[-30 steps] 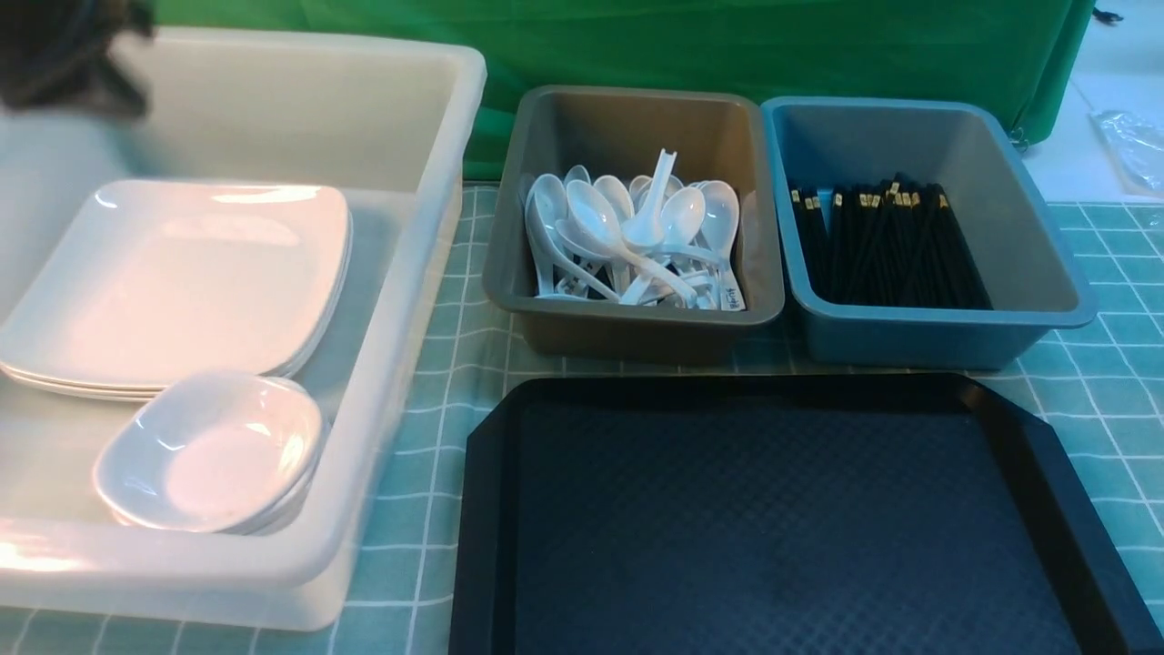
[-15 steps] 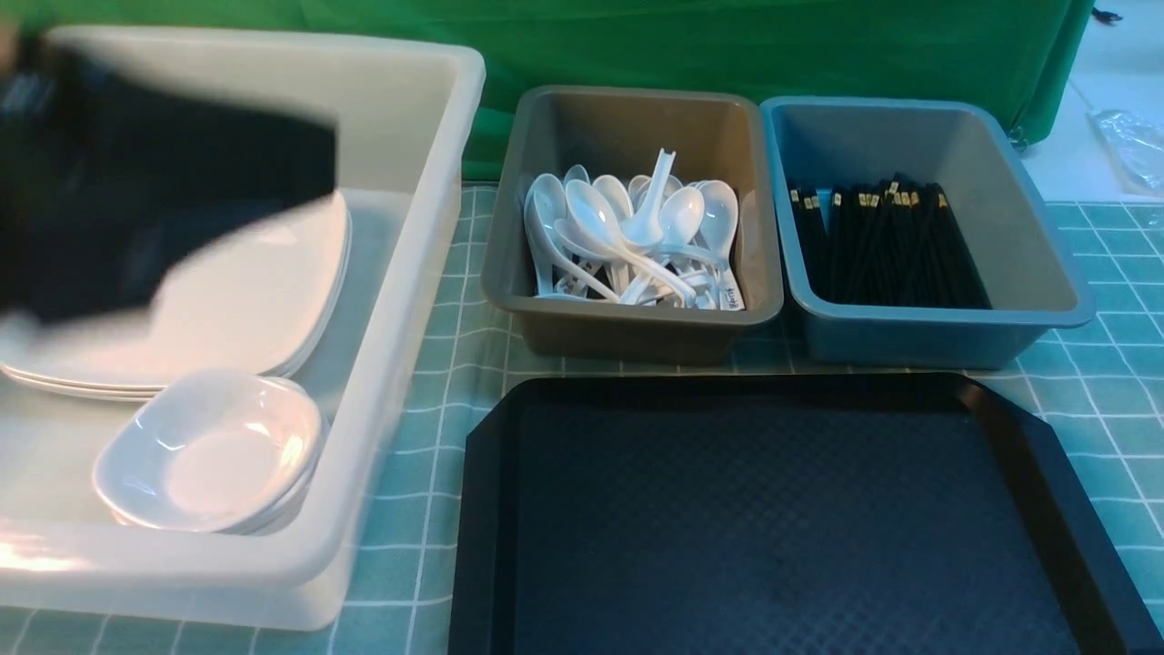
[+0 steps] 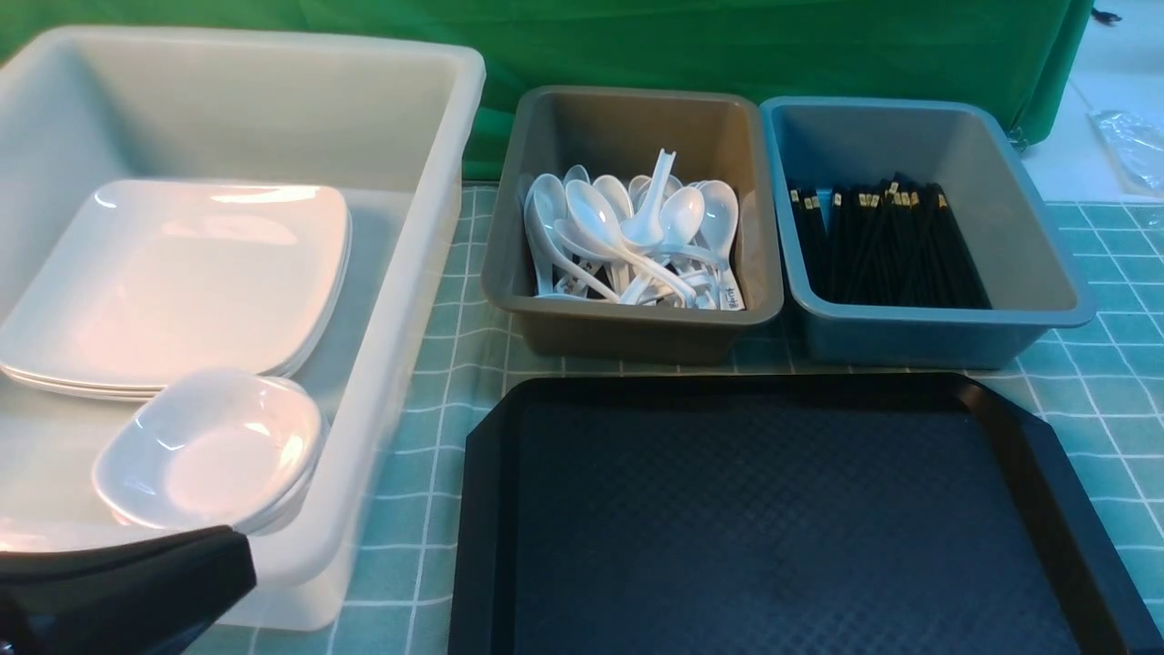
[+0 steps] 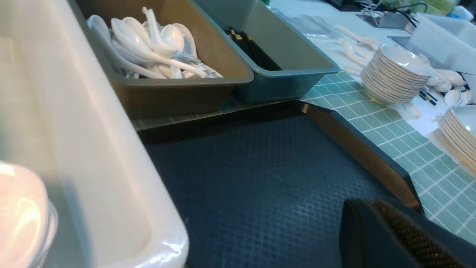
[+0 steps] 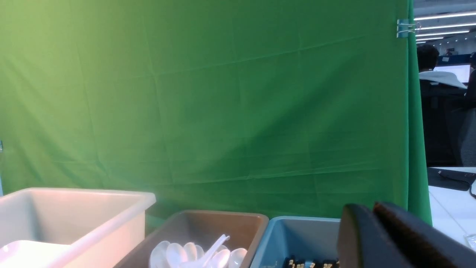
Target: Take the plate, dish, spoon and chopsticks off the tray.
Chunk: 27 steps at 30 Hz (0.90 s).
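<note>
Black plastic rectangular tray (image 3: 773, 528) flat on green checked cloth (image 3: 436, 382), glossy white square plate (image 3: 182, 282) and small white dishes (image 3: 209, 450) in translucent tub (image 3: 400, 273), white plastic spoons (image 3: 637, 236) in grey bin (image 3: 637, 337), black chopsticks (image 3: 887, 241) in blue bin (image 3: 928, 341), left claw (image 4: 373, 204) pressed together holding nothing, right claw (image 5: 372, 209) impossible to tell.

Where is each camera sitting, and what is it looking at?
Front view: sits between the arms, looking forward and down at the tray, the white tub, spoons and chopsticks; the left arm pokes in.
Left wrist view: low over the tray, facing the brown bin; left gripper shows, shut.
Right wrist view: raised, facing the green curtain; right gripper shows.
All three share the spoon bin.
</note>
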Motion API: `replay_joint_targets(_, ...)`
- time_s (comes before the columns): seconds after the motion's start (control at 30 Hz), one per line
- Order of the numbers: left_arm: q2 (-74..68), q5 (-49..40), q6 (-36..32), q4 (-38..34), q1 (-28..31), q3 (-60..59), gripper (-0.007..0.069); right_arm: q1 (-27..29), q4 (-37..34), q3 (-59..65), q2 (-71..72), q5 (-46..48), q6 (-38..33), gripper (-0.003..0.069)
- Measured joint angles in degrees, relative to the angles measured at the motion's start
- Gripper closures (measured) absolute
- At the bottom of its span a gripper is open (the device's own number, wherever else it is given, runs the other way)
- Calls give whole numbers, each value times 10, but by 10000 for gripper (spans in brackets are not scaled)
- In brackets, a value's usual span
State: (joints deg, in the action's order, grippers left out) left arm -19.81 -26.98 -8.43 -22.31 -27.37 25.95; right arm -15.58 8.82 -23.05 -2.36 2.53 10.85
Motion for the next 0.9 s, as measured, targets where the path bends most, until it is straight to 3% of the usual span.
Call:
replay_joint_targets(0.7, 0, 30, -2, -2, 0, -6, 613, 0, 0, 0, 0, 0, 0, 500)
replay_joint_targets(0.9, 4, 70, -4, 63, 0, -14, 613, 0, 0, 0, 0, 0, 0, 487)
